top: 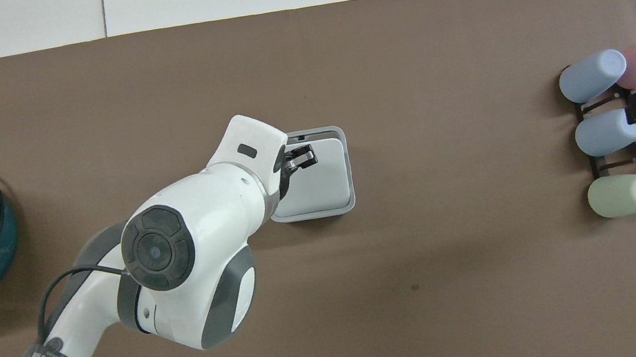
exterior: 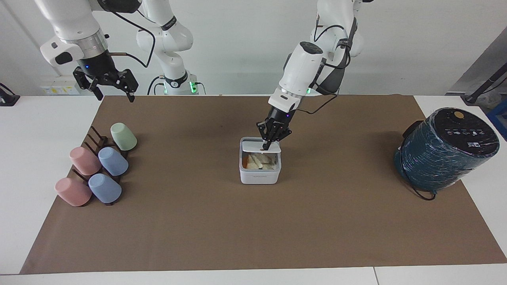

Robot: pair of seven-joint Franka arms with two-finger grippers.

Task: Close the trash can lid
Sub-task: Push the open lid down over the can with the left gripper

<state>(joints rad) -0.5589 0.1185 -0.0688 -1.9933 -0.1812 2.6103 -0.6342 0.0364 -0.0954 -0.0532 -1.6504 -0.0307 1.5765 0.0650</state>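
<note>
Left gripper (exterior: 267, 146) pressing the flat white square hinged lid (exterior: 259, 147) down over the small white square plastic trash can (exterior: 260, 171).

The can sits mid-bench on the brown mat (exterior: 198, 221), scraps showing through the gap at its six-o'clock edge in the facing view, so the lid is partly down, hinged at twelve o'clock. The left jaws look together, tip resting on the lid to push rather than grip. The right gripper (exterior: 106, 81) waits, jaws apart, above the cup rack (exterior: 99, 158).
</note>
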